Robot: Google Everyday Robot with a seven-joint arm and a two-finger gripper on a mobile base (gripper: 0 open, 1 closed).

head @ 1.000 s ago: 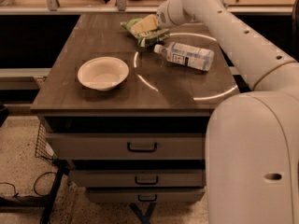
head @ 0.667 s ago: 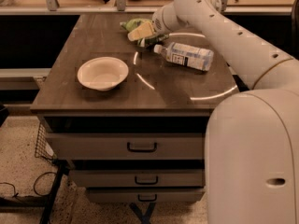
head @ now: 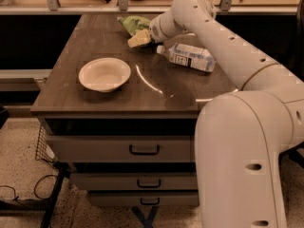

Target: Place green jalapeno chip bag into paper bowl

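At the left of the table (head: 71, 46) the paper bowl (head: 104, 75) sits upright and empty near the front edge, just where it was a second ago. Behind it and to the right, toward the back edge, lies the green jalapeno chip bag (head: 133, 23), well apart from the bowl and resting on the wood. The change is here: the gripper (head: 142, 38) has come down and closer, and now sits at the bag's near, pale end, touching it or almost so. Whether it is open or has any hold of the bag I cannot tell. I judge this to be the end of the reach, with the grasp and the carry to the bowl yet to come. Just right of the gripper a clear plastic bottle (head: 187, 57) lies on its side, unmoved, beneath the arm (head: 223, 46). It is close to the wrist but off the line from bag to bowl, which looks unobstructed.
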